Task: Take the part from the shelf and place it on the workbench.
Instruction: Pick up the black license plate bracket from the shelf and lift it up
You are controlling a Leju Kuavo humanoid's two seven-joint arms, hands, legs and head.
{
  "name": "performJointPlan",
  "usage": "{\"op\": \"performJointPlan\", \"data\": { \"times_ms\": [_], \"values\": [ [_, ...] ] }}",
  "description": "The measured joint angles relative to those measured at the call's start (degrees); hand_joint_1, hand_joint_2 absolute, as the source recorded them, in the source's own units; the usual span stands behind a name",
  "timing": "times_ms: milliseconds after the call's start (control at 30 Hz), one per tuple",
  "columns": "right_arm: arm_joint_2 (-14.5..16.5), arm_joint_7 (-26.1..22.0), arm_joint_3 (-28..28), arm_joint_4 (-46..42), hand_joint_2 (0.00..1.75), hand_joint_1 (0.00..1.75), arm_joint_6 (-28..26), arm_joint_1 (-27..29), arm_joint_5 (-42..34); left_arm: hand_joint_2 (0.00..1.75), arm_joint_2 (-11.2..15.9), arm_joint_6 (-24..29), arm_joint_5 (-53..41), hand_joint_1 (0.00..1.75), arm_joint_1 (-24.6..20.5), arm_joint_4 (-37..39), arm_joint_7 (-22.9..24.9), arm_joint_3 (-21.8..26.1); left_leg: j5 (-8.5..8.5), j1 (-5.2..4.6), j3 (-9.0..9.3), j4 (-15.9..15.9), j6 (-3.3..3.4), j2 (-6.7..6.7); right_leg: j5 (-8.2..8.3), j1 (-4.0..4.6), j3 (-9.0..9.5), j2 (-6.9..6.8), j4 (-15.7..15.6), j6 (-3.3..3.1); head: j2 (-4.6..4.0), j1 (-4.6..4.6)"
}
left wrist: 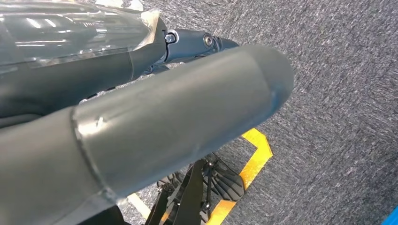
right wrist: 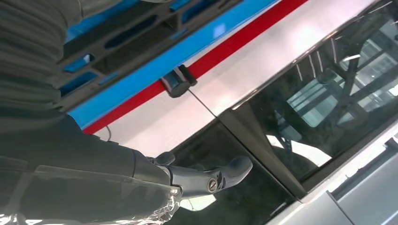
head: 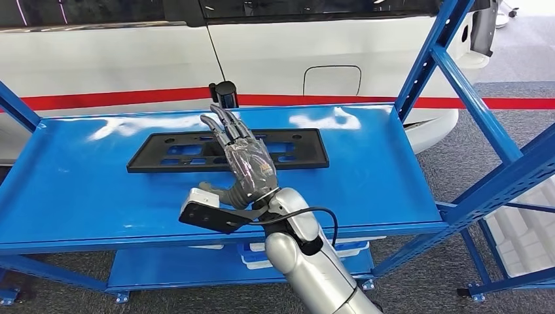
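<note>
**Right hand over the part, grasp not yet made**

We see the black part [head: 229, 150], a flat slotted plate, lying lengthwise on the top level of the blue shelf [head: 366, 183], roughly centred and nearer the back edge. Our right hand [head: 243, 163] hovers above its middle, fingers [head: 226, 127] extended and apart, holding nothing; whether the fingertips touch the plate we cannot tell. The right wrist view shows the part's slots [right wrist: 117, 37] close beneath the hand, with the white vehicle [right wrist: 244, 75] beyond.

Our left hand [left wrist: 141, 117] hangs at the side over grey carpet; its fingers lie straight, nothing visible in them, though we cannot tell its opening for sure.

Judgement: the step is reaching to grasp. A thin flat plate offers little to pinch from above, so we suggest hooking fingers through a slot or over the near long edge, gripping near the middle so it lifts level.
</note>
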Motion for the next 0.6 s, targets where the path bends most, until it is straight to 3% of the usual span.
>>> {"op": "performJointPlan", "data": {
  "times_ms": [100, 200, 333, 600],
  "values": [
    [0.17, -0.05, -0.62, 1.82, 1.75, 0.00, -0.70, 0.56, 2.27, 0.00, -0.04, -0.90, -0.83, 0.00, 0.00, -0.01, -0.22, -0.06, 0.00, 0.04, 0.03, 0.00, 0.00, 0.07, 0.00, 0.03, 0.02, 0.01, 0.00, 0.00, 0.00, 0.00],
    [1.13, 0.90, -1.41, 8.39, 1.75, 0.00, -5.22, 0.00, 4.57, 0.00, -0.04, -1.92, -1.91, 0.00, 0.01, -0.01, -0.86, -0.15, 0.00, 0.07, 0.07, -0.01, -0.01, 0.08, 0.00, 0.07, 0.05, 0.04, 0.01, -0.01, 0.00, 0.00],
    [2.16, 6.30, -3.34, 20.85, 1.75, 0.00, -12.63, -2.93, 5.56, 0.00, 0.05, -3.63, -3.58, 0.00, 0.21, 0.00, -1.63, -0.29, 0.02, 0.09, 0.08, -0.01, -0.03, 0.09, 0.00, 0.09, 0.06, 0.03, 0.01, -0.01, 0.00, -0.01],
    [2.14, 14.25, -11.29, 38.36, 1.75, 0.00, -17.60, -10.14, 7.49, 0.00, 1.04, -5.33, -6.57, 0.00, 0.37, 0.00, -1.54, -1.02, 0.03, 0.06, 0.10, 0.02, -0.03, 0.08, 0.01, 0.06, 0.10, 0.02, 0.01, 0.00, 0.00, 0.01]
  ]
}}
